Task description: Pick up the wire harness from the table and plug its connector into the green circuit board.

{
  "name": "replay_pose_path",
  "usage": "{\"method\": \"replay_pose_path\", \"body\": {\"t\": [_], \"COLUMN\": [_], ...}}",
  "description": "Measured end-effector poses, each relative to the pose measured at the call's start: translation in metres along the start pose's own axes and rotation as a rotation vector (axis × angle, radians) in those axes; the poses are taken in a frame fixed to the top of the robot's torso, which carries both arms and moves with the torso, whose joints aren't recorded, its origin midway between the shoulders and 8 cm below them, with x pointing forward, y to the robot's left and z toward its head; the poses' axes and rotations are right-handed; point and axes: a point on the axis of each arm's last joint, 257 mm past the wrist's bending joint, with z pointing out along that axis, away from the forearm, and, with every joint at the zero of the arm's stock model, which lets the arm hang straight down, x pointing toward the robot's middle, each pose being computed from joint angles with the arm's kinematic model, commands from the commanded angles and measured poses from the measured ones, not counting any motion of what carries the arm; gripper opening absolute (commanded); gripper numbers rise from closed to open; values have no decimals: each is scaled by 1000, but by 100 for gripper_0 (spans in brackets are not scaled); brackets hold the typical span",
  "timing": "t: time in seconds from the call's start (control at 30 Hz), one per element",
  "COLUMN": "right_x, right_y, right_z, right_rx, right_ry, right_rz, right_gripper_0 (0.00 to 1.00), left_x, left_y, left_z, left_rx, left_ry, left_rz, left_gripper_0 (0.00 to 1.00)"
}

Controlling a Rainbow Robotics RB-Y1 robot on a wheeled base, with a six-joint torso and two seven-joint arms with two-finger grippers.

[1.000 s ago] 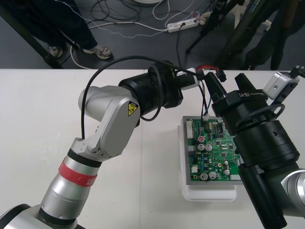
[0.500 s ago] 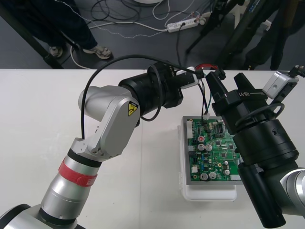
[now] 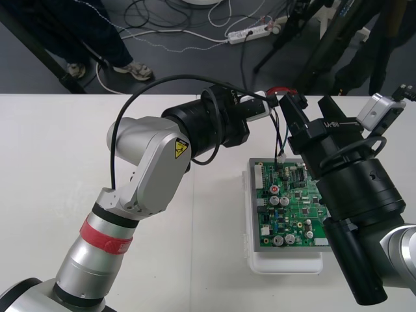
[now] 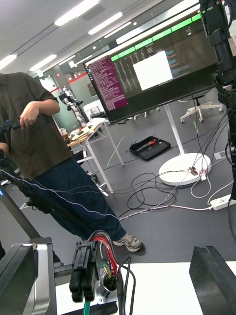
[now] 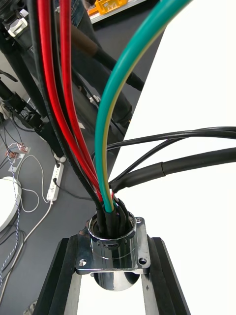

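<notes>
The green circuit board (image 3: 289, 205) lies on its white base (image 3: 286, 263) at the right of the table. My left gripper (image 3: 272, 105) hovers beyond the board's far edge, shut on the harness's metal flanged socket (image 5: 112, 248), with a black finger (image 5: 58, 278) on each side. Red, green and black wires (image 5: 101, 147) rise from the socket. In the front view the wires (image 3: 279, 133) hang down to the board's far edge, where the plug end (image 3: 281, 158) meets it; I cannot tell if it is seated. My right gripper (image 3: 296, 107) is open right beside the socket (image 4: 105, 283), its fingers (image 4: 211, 280) wide apart.
The left arm's thick black wrist (image 3: 218, 123) reaches over the table's middle toward the board. The right arm's black body (image 3: 354, 195) covers the board's right side. The table's far edge (image 3: 65, 95) runs just behind both grippers.
My right gripper has shifted slightly toward the far edge, staying next to the held socket. The left arm and the hanging wires have not moved.
</notes>
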Motion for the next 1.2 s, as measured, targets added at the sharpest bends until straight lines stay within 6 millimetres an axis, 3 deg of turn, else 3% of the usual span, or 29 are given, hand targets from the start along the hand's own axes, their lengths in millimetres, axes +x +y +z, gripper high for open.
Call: {"method": "replay_pose_path", "body": {"t": [0.17,0.2,0.23,0.27,1.2], "right_x": [0,0,0,0,0], "right_y": [0,0,0,0,0], "right_z": [1,1,1,2,2], "right_rx": [-1,-1,-1,-1,-1], "right_ry": [-1,-1,-1,-1,1], "right_rz": [-1,-1,-1,-2,7], "right_gripper_0": [91,53,7,0,0], "left_x": [0,0,0,0,0], "left_y": [0,0,0,0,1], "left_z": [0,0,0,0,0], "left_rx": [0,-1,-1,-1,-5], "left_ry": [0,0,0,0,-2], "left_rz": [0,0,0,0,0], "left_gripper_0": [0,0,0,0,0]}}
